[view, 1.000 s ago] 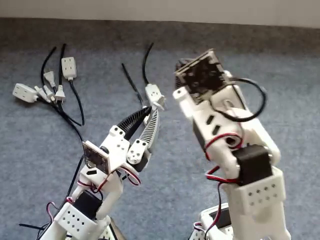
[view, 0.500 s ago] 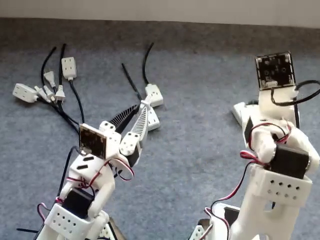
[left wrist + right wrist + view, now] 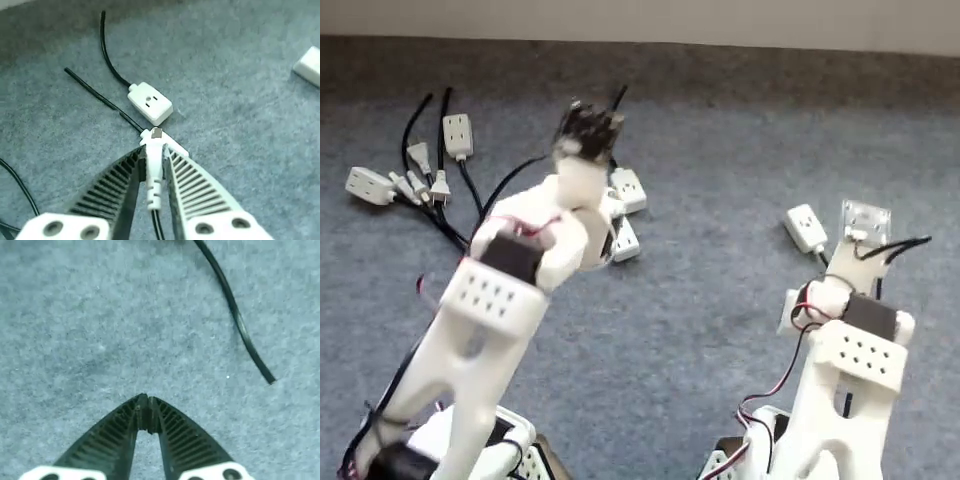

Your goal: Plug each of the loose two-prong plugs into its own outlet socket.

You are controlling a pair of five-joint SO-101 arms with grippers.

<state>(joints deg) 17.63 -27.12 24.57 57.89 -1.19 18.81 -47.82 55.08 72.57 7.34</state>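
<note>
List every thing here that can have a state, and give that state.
Left gripper: shut on plug.
Plug: held, not plugged in.
Socket facing plug: empty.
Socket by right arm: empty.
Right gripper: shut, holding nothing.

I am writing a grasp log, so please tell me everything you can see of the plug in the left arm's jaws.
The plug is white, moulded plastic as it looks, with a metal prong end at its front and a ribbed neck where a black cord leaves. The left arm's jaws are shut on its sides. It points toward a white socket, apart from it.
</note>
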